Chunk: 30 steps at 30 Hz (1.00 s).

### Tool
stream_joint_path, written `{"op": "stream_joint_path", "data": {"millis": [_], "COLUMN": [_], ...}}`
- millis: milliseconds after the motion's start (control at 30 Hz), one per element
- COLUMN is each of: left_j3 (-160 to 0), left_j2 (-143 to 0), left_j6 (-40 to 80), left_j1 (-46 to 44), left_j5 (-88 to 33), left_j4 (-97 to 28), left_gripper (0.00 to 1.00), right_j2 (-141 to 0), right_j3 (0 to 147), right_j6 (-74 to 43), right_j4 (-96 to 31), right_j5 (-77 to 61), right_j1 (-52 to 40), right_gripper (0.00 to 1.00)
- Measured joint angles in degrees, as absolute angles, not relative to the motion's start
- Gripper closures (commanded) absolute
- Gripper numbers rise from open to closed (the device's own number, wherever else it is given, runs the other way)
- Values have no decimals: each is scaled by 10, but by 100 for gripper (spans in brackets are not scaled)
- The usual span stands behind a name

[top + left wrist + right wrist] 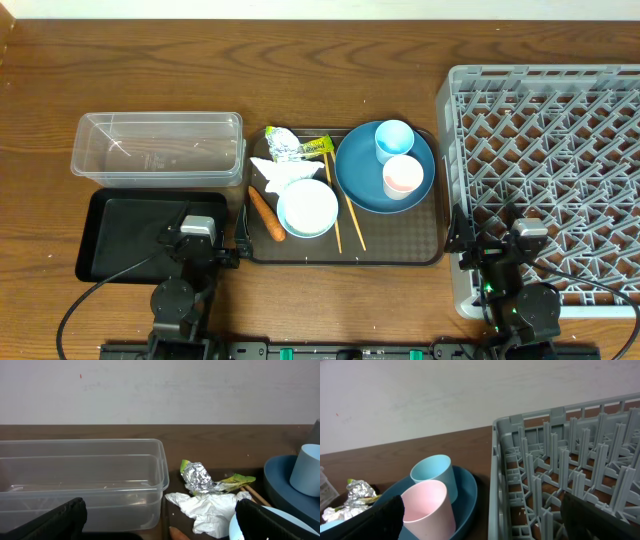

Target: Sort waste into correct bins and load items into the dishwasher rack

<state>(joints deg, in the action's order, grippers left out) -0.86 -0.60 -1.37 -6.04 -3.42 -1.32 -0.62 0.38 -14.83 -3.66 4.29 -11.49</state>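
Soft, even light from above leaves the table (300,60) bright, and shadows are weak. Faint glints sit on the clear tub (158,118). In the left wrist view, the fingers (47,522) of the left pincer (159,529) below the tub are dark and blurred.

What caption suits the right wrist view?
Open right gripper faces the dishwasher rack and the pink cup and light blue cup on the blue plate.

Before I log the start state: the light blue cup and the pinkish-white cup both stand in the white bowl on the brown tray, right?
No: the light blue cup and pinkish-white cup stand on the round blue plate, not in the white bowl, per the overhead view.
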Motion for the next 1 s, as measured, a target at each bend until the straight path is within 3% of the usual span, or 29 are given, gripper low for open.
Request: {"op": "stream_joint_path", "data": {"millis": [1000], "left_j3": [-9], "left_j2": [-6], "left_j6": [-14], "left_j1": [-60], "left_j5": [-34], "left_j4": [-13], "left_gripper": [2], "right_j2": [-18], "right_j3": [4], "right_j6": [-148], "right_j4": [-36], "right_j5": [43], "right_j1": [-115], "right_gripper": [1]}}
